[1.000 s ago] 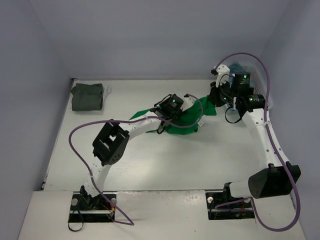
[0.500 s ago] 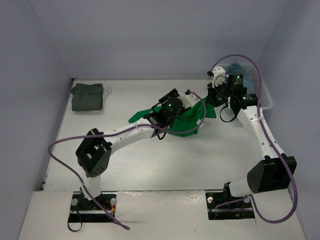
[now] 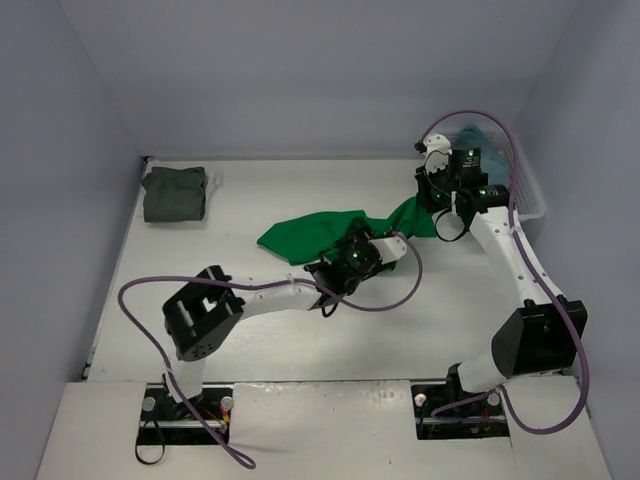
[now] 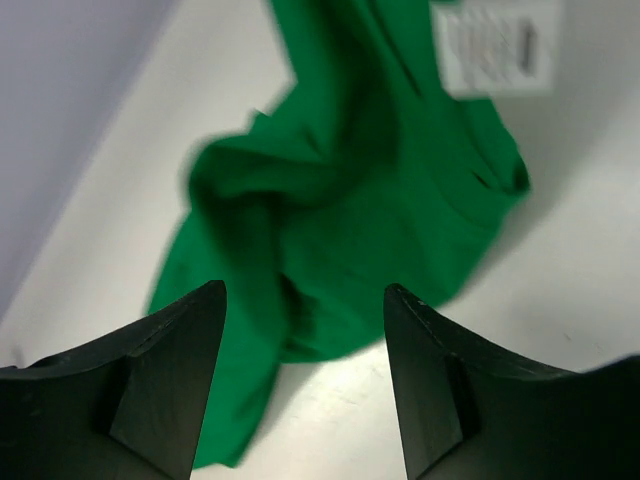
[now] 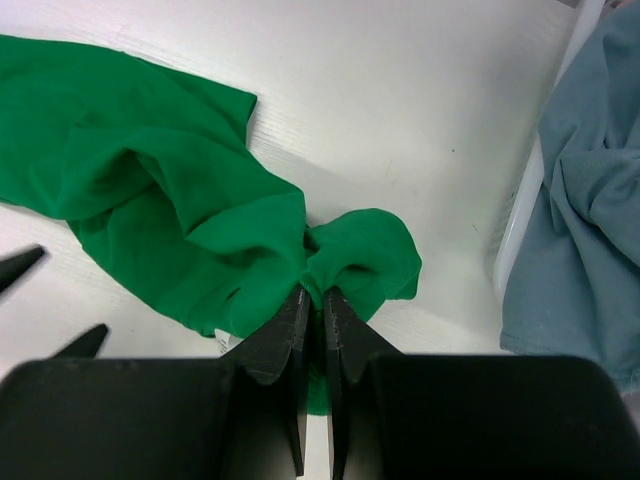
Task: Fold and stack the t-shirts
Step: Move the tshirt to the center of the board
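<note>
The green t-shirt (image 3: 310, 232) lies unfolded and crumpled on the tabletop (image 3: 400, 320), a long rumpled band running from the centre of the top view toward the upper right. A white label (image 4: 497, 45) shows on it. Its right end is bunched and pinched in the closed right claw (image 5: 314, 292). The dark olive-grey t-shirt (image 3: 175, 193) sits folded in a compact block at the upper left. The dusty blue t-shirt (image 5: 590, 200) lies heaped at the right edge of the right wrist view.
</note>
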Controlling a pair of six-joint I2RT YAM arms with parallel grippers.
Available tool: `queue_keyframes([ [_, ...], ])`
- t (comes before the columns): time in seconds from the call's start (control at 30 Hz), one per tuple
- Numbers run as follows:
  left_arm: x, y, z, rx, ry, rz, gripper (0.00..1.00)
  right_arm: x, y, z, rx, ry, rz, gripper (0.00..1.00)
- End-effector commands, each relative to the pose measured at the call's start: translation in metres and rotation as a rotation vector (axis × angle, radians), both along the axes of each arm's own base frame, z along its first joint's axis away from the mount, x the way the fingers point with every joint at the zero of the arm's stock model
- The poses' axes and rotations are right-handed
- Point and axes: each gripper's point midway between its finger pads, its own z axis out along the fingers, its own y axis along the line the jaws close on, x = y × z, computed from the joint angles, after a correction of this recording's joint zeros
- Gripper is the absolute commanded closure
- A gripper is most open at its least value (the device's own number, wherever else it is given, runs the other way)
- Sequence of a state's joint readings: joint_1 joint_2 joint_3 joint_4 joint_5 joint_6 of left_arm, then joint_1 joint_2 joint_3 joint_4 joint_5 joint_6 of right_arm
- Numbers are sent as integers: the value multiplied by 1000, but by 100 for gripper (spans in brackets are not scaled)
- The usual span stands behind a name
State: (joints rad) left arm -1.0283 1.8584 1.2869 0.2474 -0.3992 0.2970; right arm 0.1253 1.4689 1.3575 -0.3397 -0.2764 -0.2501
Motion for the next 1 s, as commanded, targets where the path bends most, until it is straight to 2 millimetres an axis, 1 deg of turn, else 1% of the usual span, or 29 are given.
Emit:
queue_keyframes([
  [0.0, -4, -22, 4, -137, 22, -1, 42, 19, 0, 33, 21, -112, -23, 100],
  [0.03, -4, -25, -10, -126, 41, 1, 41, 19, 1, 33, 23, -113, -21, 100],
  [0.1, -3, -30, -17, -131, 56, 9, 42, 20, 1, 32, 23, -108, -22, 100],
  [0.13, -2, -32, -26, -123, 62, 12, 42, 20, 0, 32, 24, -109, -25, 100],
  [0.2, 0, -36, -27, -126, 60, 20, 42, 19, 1, 32, 25, -108, -19, 100],
  [0.23, 1, -39, -33, -119, 61, 20, 41, 18, 1, 31, 25, -106, -20, 100],
  [0.3, 3, -43, -32, -124, 53, 27, 42, 18, 1, 32, 23, -108, -16, 100],
  [0.33, 4, -45, -38, -116, 57, 29, 42, 17, 2, 32, 24, -108, -15, 100],
  [0.37, 5, -46, -40, -113, 58, 31, 42, 17, 1, 32, 25, -110, -15, 100],
  [0.4, 7, -49, -38, -118, 59, 32, 42, 17, 0, 31, 24, -107, -18, 100],
  [0.43, 7, -50, -43, -115, 66, 35, 41, 16, 1, 31, 24, -107, -14, 100],
  [0.5, 7, -56, -43, -122, 85, 37, 41, 17, -1, 31, 22, -109, -18, 100],
  [0.53, 6, -58, -48, -116, 94, 37, 41, 17, 1, 30, 23, -106, -14, 100],
  [0.7, -3, -67, -55, -123, 149, 29, 42, 19, 0, 30, 24, -107, -14, 100],
  [0.83, -9, -72, -57, -126, 173, 17, 42, 21, 0, 30, 24, -107, -17, 100],
  [0.97, -16, -74, -59, -147, 233, 24, 42, 22, -1, 29, 19, -107, -23, 100],
])
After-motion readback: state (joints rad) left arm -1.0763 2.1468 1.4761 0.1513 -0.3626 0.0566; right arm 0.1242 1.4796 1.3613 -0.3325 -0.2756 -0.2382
